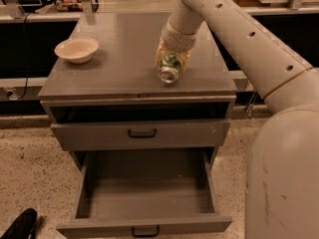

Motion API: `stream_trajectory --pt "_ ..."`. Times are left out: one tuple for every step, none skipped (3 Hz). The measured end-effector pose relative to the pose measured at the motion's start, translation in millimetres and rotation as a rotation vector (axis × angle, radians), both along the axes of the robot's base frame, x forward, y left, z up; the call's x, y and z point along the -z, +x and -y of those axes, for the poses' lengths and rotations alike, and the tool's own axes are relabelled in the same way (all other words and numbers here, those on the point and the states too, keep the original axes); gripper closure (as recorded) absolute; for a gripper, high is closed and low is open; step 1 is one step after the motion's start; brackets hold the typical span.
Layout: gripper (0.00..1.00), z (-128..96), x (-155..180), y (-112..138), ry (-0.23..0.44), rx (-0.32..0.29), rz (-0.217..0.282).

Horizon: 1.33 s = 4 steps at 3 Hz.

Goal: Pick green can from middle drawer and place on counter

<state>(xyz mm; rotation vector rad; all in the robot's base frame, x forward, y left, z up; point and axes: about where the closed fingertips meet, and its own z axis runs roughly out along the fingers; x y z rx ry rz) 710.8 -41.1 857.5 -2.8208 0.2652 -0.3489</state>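
My gripper (170, 63) hangs over the right half of the counter (124, 59), opening around the green can (169, 69). The can is tilted, its silver end facing the camera, just above or at the counter surface. The middle drawer (144, 193) stands pulled out below, with nothing showing inside. Its black bar handle shows at the bottom edge.
A cream bowl (76, 49) sits on the counter's left side. A shallower closed drawer front (142, 133) lies above the open one. My white arm (259, 49) crosses the right of the view. A dark object (20, 225) lies on the speckled floor at bottom left.
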Motion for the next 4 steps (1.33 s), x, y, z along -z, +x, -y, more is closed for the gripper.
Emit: stream_trajectory --pt "0.4 -2.1 2.9 2.4 0.004 -0.001 0.002" --pt "0.09 -4.9 6.6 5.0 0.008 -0.003 0.004" --pt "0.0 -6.1 8.5 6.0 0.009 -0.004 0.005" --pt "0.0 -5.9 12.9 6.8 -0.007 -0.008 -0.011"
